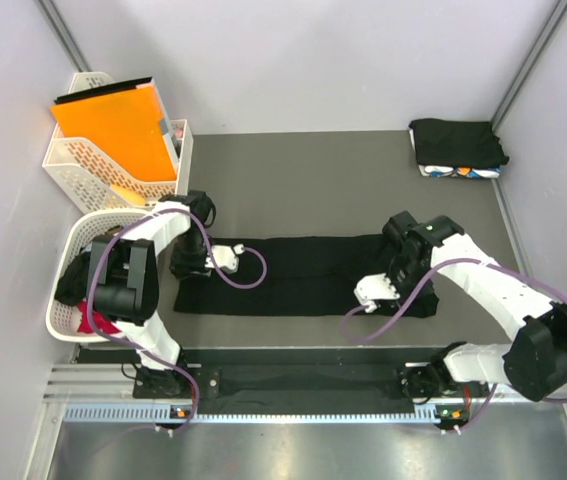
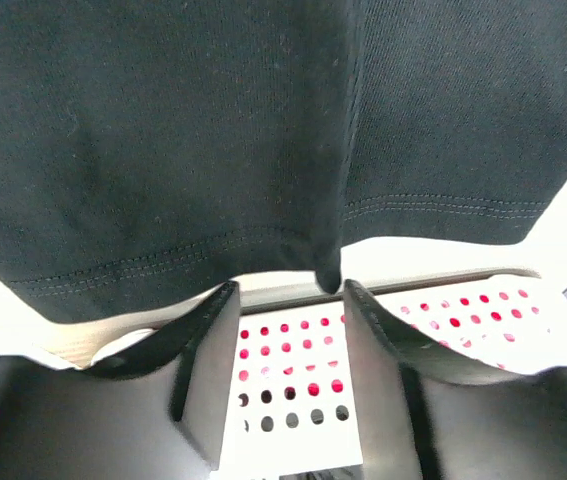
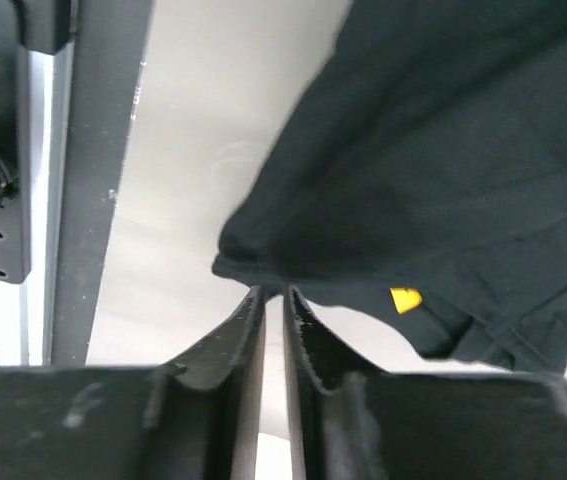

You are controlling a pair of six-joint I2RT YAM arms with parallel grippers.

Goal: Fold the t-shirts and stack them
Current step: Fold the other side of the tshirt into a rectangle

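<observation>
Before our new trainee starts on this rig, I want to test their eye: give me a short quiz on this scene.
1. True or false: the orange folder lies flat on the table.
2. Where is the folded stack? A near left, B far right, C table centre.
3. The left gripper, at the black t-shirt, has its jaws ____.
Key: 1 false, it stands in a basket; 2 B; 3 open.
</observation>
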